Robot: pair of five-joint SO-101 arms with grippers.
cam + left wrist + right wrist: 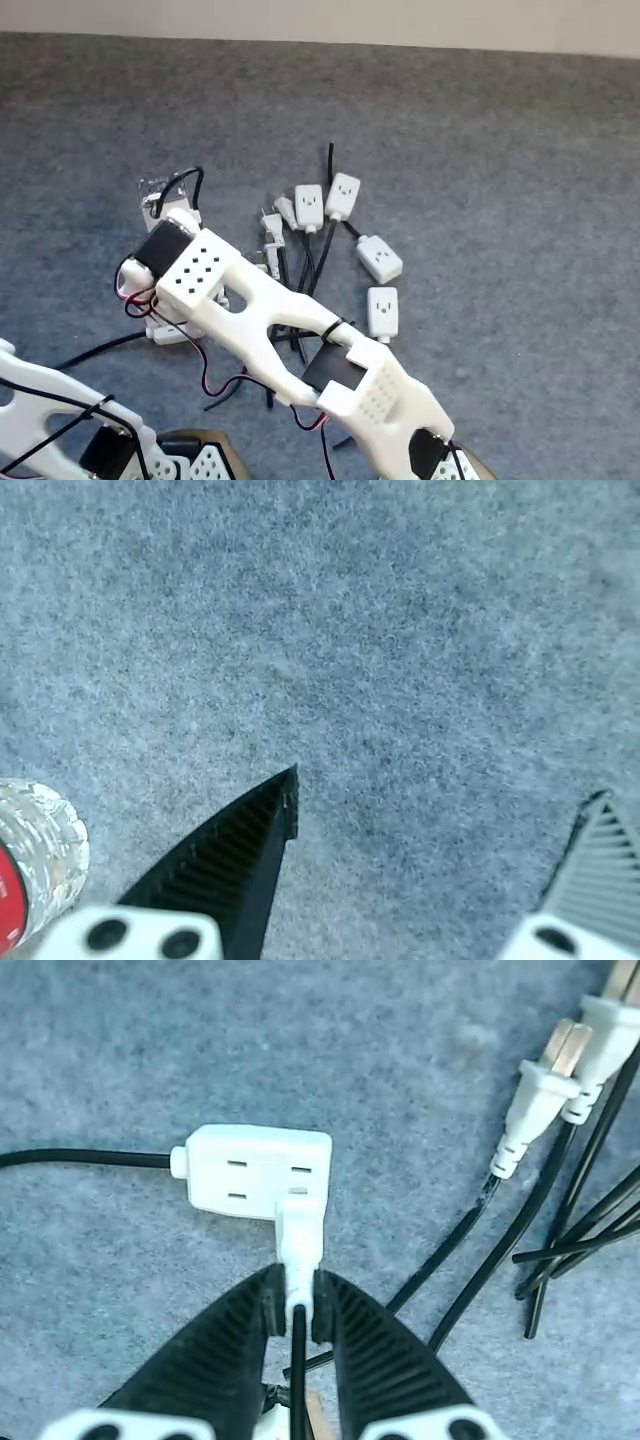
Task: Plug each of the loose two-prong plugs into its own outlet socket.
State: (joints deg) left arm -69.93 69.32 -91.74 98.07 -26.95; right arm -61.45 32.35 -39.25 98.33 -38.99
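My right gripper (296, 1280) is shut on a white two-prong plug (298, 1240). The plug's front end sits over the slotted face of a white outlet block (255, 1173), and its prongs are hidden. In the high view this arm reaches across to the left, and the same outlet (172, 330) peeks out under its wrist. Two loose plugs (530, 1100) lie nearby on black cords, seen from above as plugs (272, 228). Several more white outlets (309, 207) lie fanned out beyond them. My left gripper (445, 795) is open over bare grey carpet.
Black cords (300, 270) cross in a tangle under the right arm's forearm. A clear bottle with a red label (35, 855) stands beside the left gripper. Open grey carpet (500, 150) stretches to the back and right.
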